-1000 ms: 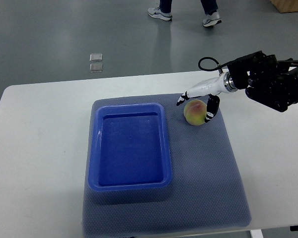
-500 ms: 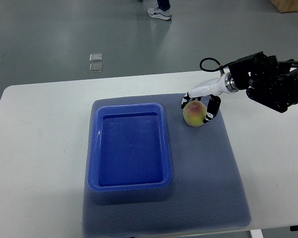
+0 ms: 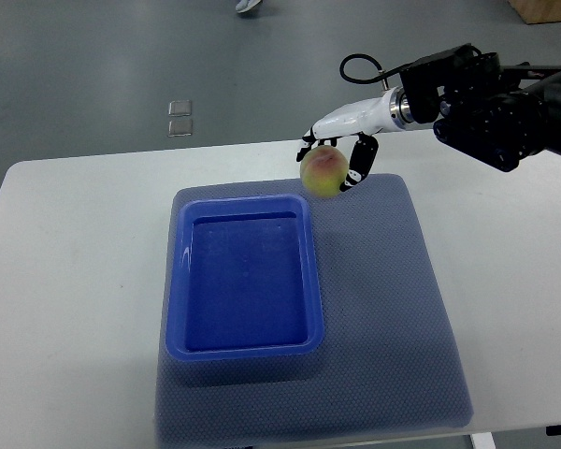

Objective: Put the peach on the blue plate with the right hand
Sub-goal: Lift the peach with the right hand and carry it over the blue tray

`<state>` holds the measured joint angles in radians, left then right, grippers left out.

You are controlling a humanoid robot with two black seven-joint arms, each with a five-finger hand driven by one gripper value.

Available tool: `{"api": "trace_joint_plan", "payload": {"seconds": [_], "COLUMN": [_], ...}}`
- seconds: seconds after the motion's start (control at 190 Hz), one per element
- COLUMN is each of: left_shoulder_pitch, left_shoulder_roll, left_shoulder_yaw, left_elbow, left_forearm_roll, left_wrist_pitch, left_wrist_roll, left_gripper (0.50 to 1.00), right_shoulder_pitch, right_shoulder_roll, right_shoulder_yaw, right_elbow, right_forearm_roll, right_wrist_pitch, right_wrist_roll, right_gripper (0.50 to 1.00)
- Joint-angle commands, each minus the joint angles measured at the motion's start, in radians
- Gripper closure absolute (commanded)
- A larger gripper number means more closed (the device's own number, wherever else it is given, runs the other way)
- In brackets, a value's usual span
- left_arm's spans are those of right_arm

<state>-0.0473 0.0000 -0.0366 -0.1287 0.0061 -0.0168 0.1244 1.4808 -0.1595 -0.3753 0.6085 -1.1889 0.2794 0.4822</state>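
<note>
My right hand (image 3: pixel 335 157) comes in from the right edge and is shut on the peach (image 3: pixel 323 172), a yellow-green fruit with a pink blush. It hangs in the air above the mat's far edge, just beyond the far right corner of the blue plate (image 3: pixel 179 281), a deep rectangular blue tray. White fingers with black tips wrap the peach from above and from the right. Nothing lies in the tray. The left arm does not show.
A grey-blue textured mat (image 3: pixel 383 309) covers the middle of the white table (image 3: pixel 75 281) and bears the tray. A black cable (image 3: pixel 355 67) loops above the wrist. A person's shoe (image 3: pixel 248 6) shows at the top edge on the grey floor.
The hand closed around the peach, lifted it off the mat and carried it left and away, toward the tray's far right corner. The person on the floor walked further off.
</note>
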Motion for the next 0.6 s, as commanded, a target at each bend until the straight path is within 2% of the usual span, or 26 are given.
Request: {"api": "trace_joint_plan", "payload": {"seconds": [0.0, 0.037, 0.042, 0.179, 0.416, 0.595], "left_shoulder_pitch": [0.0, 0.0, -0.002, 0.0, 0.0, 0.0], "left_shoulder_roll": [0.0, 0.0, 0.0, 0.0, 0.0, 0.0], "left_shoulder_yaw": [0.0, 0.0, 0.0, 0.0, 0.0, 0.0], "left_elbow": [0.0, 0.0, 0.0, 0.0, 0.0, 0.0], "left_forearm_roll": [0.0, 0.0, 0.0, 0.0, 0.0, 0.0], "left_wrist_pitch": [0.0, 0.0, 0.0, 0.0, 0.0, 0.0], "left_wrist_roll": [0.0, 0.0, 0.0, 0.0, 0.0, 0.0], "left_gripper": [0.5, 0.5, 0.5, 0.5, 0.5, 0.5], "right_shoulder_pitch": [0.022, 0.022, 0.029, 0.029, 0.015, -0.039], "right_shoulder_roll": [0.051, 0.051, 0.084, 0.16, 0.16, 0.16], "right_shoulder_yaw": [0.001, 0.001, 0.001, 0.019, 0.027, 0.021], "right_elbow": [-0.001, -0.001, 0.001, -0.001, -0.004, -0.007], "right_forearm_roll": [0.002, 0.002, 0.002, -0.001, -0.005, -0.009], "right_wrist_pitch": [-0.002, -0.002, -0.008, -0.008, -0.008, -0.011], "right_wrist_roll": [0.003, 0.003, 0.004, 0.006, 0.003, 0.001], "right_gripper": [0.789, 0.789, 0.785, 0.779, 0.769, 0.742]}}
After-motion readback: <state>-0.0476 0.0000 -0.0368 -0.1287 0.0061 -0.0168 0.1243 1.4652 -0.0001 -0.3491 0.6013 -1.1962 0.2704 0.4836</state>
